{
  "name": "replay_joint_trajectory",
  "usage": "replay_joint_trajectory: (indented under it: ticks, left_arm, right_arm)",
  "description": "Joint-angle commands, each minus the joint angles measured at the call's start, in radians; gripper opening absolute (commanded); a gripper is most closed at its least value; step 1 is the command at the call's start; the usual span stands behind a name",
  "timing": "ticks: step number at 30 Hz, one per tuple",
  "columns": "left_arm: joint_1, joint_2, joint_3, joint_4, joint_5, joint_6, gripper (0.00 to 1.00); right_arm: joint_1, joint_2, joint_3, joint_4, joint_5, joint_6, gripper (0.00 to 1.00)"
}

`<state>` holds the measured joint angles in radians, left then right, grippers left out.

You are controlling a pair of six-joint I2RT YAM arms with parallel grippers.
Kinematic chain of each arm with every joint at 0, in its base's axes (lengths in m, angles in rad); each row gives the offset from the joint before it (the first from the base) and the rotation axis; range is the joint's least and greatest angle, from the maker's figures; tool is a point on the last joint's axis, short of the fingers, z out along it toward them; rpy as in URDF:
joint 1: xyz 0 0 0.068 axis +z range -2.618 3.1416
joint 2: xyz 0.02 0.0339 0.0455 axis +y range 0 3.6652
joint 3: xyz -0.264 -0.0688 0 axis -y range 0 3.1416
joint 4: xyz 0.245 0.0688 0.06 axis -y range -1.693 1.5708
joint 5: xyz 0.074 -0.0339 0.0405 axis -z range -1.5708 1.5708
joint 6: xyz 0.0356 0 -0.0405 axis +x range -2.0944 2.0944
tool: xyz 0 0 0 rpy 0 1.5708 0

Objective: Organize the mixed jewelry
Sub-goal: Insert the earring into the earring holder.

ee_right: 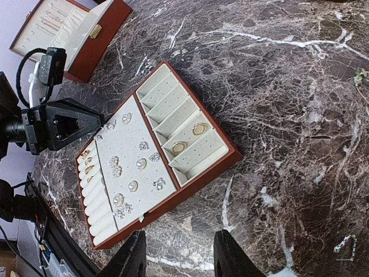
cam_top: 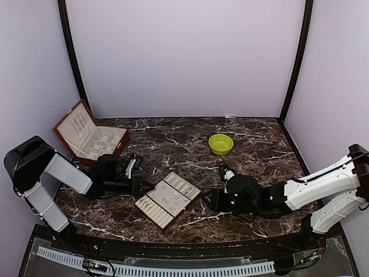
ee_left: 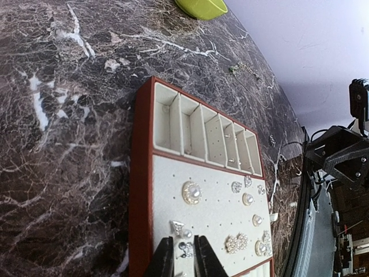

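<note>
Evidently the left claw [ee_left: 184, 241] is sitting low over the flat pad of the tray [ee_left: 141, 173], its fingers only a sliver apart with a small silvery stud [ee_left: 185, 250] in the gap. Whether they are pinching the stud or merely flanking it, I cannot tell. That stud is lying straight ahead between the fingers, on the pad's near end. So any coming move is likely turning on travel along the claw's own line rather than sideways.

Outward from there, more studs [ee_left: 191, 192] are dotting the pad. Past them the tray's long axis is running away from the claw to a row of narrow slots, then bare bench [ee_left: 69, 115], then the bowl [ee_left: 202, 7].

The right claw [ee_right: 183, 254] is standing released, fingers wide with nothing between them, over the bench just off the tray's opposite edge. Two rings [ee_right: 199, 128] are resting in the slots on its side. A short chain [ee_right: 345, 243] is lying loose and aslant on the bench, on the side of this claw away from the tray. The right arm is therefore looking much the nearer for it, while the left is better placed for the pad. The box [cam_top: 92, 135] is standing open, well apart behind the left arm.
</note>
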<state>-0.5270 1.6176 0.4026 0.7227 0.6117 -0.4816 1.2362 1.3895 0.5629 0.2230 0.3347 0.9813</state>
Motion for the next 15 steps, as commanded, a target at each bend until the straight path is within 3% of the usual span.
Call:
replay_joint_trajectory:
  ticks: [1,8,15]
  left_arm:
    - [0.005,-0.038,-0.008,-0.033,-0.006,0.021,0.16]
    - [0.005,-0.092,0.006,-0.079,-0.02,0.031,0.25]
    - [0.005,-0.145,0.035,-0.173,-0.051,0.04,0.41]
  right_arm:
    - [0.011,-0.012,0.016,0.016,0.015,-0.001,0.42]
    - [0.01,-0.018,0.011,0.018,0.017,0.001,0.42]
    - [0.012,-0.028,0.009,0.016,0.024,-0.001,0.42]
